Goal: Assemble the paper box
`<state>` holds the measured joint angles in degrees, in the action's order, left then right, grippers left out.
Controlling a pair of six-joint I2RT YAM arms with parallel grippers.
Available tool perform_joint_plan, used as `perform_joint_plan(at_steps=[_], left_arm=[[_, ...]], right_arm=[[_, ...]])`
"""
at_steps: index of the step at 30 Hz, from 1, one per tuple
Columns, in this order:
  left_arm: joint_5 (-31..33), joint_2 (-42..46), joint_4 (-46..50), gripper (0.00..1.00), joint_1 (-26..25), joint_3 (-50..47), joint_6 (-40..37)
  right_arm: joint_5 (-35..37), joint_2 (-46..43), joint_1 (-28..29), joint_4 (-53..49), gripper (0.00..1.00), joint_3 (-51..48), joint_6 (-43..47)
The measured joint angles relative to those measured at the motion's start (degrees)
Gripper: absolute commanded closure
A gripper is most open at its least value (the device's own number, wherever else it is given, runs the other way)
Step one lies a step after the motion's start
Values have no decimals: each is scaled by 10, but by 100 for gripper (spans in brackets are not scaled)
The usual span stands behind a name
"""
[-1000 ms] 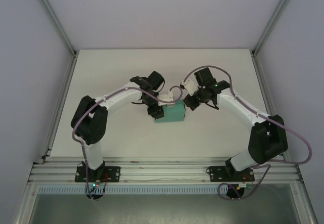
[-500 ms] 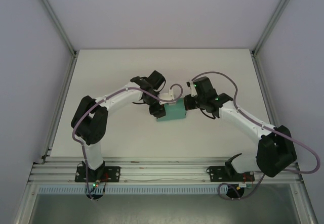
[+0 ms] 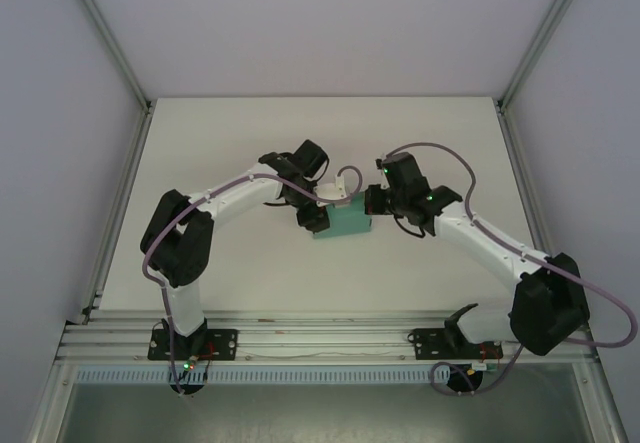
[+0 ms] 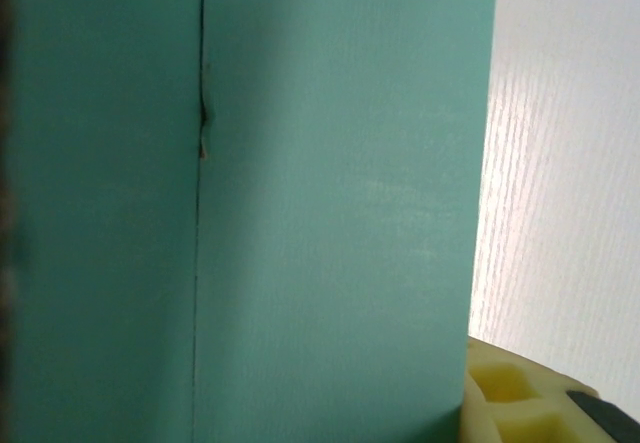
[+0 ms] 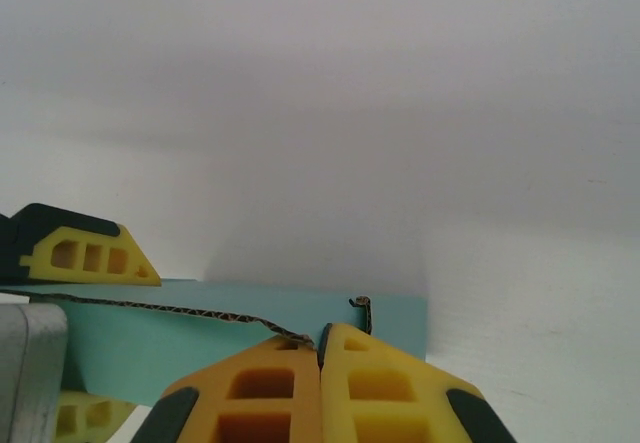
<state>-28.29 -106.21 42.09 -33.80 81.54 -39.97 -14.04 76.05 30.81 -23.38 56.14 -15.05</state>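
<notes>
Top external: my left arm goes up from its base to a raised elbow. The forearm then runs right and away across the table (image 3: 250, 283), with the wrist bent down toward the middle. The left gripper (image 3: 312, 219) is on the paper box (image 3: 347, 226) at its left end. The right arm mirrors it: elbow out at the right edge, forearm running left and away, wrist turned inward. The right gripper (image 3: 372, 203) touches the box's far right corner. The box sits on the table between the two tools, touching both.

Left wrist: teal card is right up against the lens and covers most of the frame. A thin seam runs top to bottom, left of centre. One yellow fingertip (image 4: 505, 398) shows in the lower right corner, just beside the card's right edge, with bare table (image 4: 570, 163) past it. I can't read the grip from this view.

Right wrist: the right gripper (image 5: 320, 363) has its two yellow pads pressed flat together. A raw card edge runs in from the left and ends at the line where the pads meet, so I read it as pinching a flap of the box. The box body lies just ahead of the tips and stretches left. The left tool's fingers (image 5: 80, 255) sit one on the far side of the box and one on the near side, clamped on it.
</notes>
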Motion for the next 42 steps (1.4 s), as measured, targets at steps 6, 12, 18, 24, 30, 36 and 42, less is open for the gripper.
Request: perform_joint_plan(at_steps=[6,12,18,24,30,36,42], left_arm=[[0,0,-14,62,-3,-8,0],[5,0,-15,61,-3,-16,0],[6,0,-15,59,-3,-16,1],[8,5,-22,43,-3,-23,16],[22,16,-36,0,1,-30,50],[25,74,-68,0,2,-63,83],[64,173,-120,0,2,-130,134]], right_arm=[[8,6,0,-8,100,1,14],[3,-35,2,116,100,-102,73],[4,-76,4,247,100,-196,118],[23,-93,17,321,100,-247,131],[39,-96,30,315,100,-245,126],[93,-94,81,290,100,-233,117],[163,-74,115,237,100,-195,99]])
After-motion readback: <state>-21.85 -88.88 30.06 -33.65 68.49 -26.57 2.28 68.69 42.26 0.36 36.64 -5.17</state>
